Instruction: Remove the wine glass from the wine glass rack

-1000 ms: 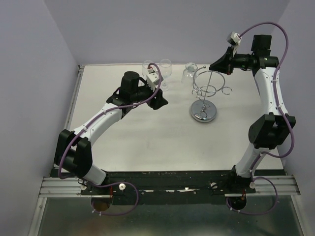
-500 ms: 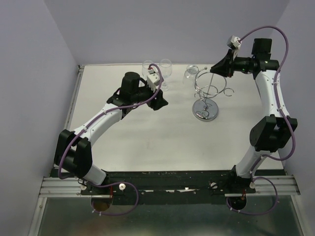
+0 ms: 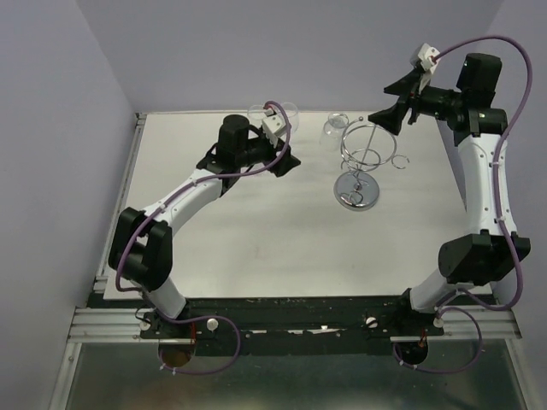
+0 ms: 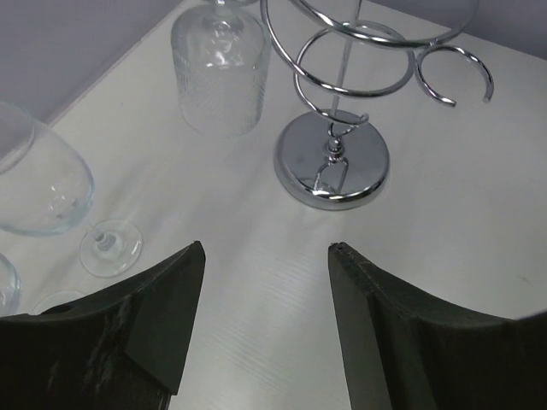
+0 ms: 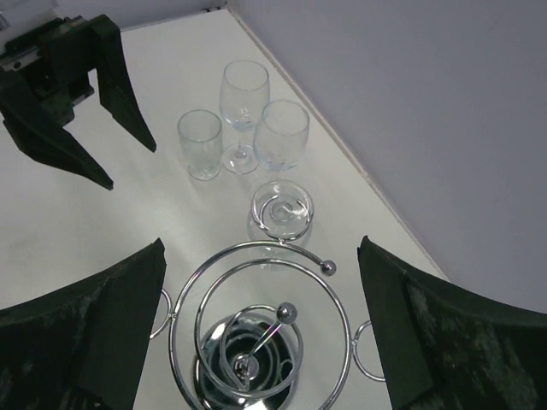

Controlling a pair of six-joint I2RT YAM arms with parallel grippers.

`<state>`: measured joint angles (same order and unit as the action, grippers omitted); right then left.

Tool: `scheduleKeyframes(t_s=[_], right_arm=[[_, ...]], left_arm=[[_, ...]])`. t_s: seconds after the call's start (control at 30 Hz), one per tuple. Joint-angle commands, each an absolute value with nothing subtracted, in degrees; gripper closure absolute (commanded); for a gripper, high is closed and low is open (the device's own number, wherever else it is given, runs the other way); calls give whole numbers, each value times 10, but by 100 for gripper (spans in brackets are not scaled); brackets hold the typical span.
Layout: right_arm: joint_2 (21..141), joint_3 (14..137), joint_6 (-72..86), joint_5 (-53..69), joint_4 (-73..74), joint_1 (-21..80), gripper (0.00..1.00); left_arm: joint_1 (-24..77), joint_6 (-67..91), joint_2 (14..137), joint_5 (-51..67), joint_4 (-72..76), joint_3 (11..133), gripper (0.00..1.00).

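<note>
The chrome wine glass rack (image 3: 356, 191) stands at the back right of the table. Its spiral ring top (image 5: 256, 325) is right under my open right gripper (image 5: 261, 243), whose fingers are apart from the wire. A wine glass (image 5: 282, 209) hangs upside down in the rack's far outer loop, foot up (image 3: 334, 128); its patterned bowl (image 4: 218, 73) shows beside the rack base (image 4: 332, 158). My left gripper (image 4: 266, 246) is open and empty, well above the table left of the rack (image 3: 286, 162).
Two stemmed glasses (image 5: 244, 98) (image 5: 282, 137) and a tumbler (image 5: 199, 141) stand on the table near the back wall, behind my left gripper (image 5: 128, 165). One glass bowl (image 4: 43, 184) is close to my left finger. The table's back edge (image 3: 308, 113) meets the wall.
My right gripper has opened wide and drawn up and back to the right, away from the rack top. The left arm has swung toward the back, closer to the standing glasses.
</note>
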<state>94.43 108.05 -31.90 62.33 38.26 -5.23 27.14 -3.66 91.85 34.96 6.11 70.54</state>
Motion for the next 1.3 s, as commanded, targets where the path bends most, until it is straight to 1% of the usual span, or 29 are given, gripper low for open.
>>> scheduleKeyframes(t_s=[0.0,0.17,0.3,0.43,0.47,0.5,0.53,0.67,0.77,0.93,1.27], right_arm=[[894,1071,-216,550,324,-53,0],[837,1021,-149,494,279,-52,0],[796,979,-141,503,265,-52,0],[769,947,-141,504,267,-52,0],[764,939,-140,504,269,-52,0],[760,935,-141,505,273,-52,0],[757,933,-142,505,279,-52,0],[751,940,-148,509,313,-53,0],[745,941,-156,507,338,-52,0],[739,941,-166,508,366,-51,0],[730,931,-175,513,386,-52,0]], left_arm=[[279,-68,974,359,147,785,25],[289,-93,1049,382,152,878,24],[296,-115,1101,413,154,923,22],[301,-134,1133,435,163,935,18],[302,-136,1139,436,164,938,16],[303,-137,1147,439,165,941,3],[305,-136,1155,439,168,944,1],[315,-138,1188,438,199,958,1],[323,-131,1218,416,228,972,1],[328,-104,1267,411,250,1018,1],[340,-105,1314,316,320,1031,1]])
